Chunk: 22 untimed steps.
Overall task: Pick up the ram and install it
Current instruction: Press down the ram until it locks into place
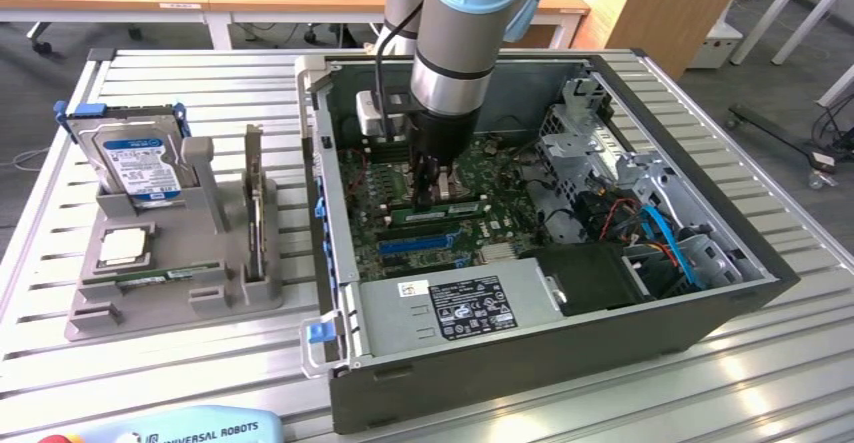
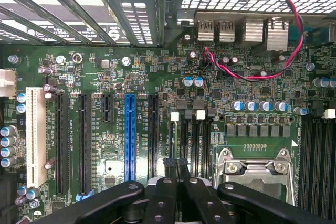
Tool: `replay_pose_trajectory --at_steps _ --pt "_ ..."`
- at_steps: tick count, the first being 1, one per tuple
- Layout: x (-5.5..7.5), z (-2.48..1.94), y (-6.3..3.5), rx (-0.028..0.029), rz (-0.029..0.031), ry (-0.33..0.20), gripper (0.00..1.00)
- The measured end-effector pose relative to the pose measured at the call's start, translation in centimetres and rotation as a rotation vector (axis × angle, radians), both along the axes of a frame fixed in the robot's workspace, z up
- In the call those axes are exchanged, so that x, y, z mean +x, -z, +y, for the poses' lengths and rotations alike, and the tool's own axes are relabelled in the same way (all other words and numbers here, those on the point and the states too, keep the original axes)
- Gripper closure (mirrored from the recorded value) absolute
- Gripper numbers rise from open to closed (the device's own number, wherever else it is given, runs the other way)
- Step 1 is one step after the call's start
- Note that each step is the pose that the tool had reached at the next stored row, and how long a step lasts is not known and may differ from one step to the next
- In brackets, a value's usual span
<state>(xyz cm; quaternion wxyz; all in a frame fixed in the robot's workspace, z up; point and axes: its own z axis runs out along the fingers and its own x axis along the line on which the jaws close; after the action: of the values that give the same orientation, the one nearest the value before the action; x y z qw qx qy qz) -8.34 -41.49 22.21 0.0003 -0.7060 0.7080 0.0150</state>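
— where do we find the ram point(image 1: 167, 275)?

— we see a thin green stick lying flat in the front groove of a grey holder point(image 1: 80, 308), on the slatted surface point(image 1: 200, 373) at the exterior view's left. its long axis runs across that view, left to right. a hard drive point(image 1: 134, 158) and a dark card point(image 1: 252, 198) stand upright behind it in the same holder.

— and the jaws?

— the gripper point(image 1: 430, 195) hangs inside the open computer case point(image 1: 534, 358), well apart from that stick and off to the exterior view's right. the jaws are together, and we make out nothing clamped between them. in the wrist view the gripper point(image 2: 176, 174) points straight down at the motherboard point(image 2: 105, 77), its tips over the memory slots point(image 2: 197, 145) beside the processor socket point(image 2: 257, 169).

— is anything already in those slots?

— in the exterior view a short green strip with pale labels point(image 1: 454, 207) sits just under the jaws, lying along the slots. we judge it may be a seated memory stick, but we cannot tell for sure, nor whether the tips touch it.
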Motion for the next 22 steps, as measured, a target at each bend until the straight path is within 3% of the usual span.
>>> replay_pose_trajectory --at_steps 22 --pt "0.0 0.0 0.06 0.0 0.0 0.0 0.9"
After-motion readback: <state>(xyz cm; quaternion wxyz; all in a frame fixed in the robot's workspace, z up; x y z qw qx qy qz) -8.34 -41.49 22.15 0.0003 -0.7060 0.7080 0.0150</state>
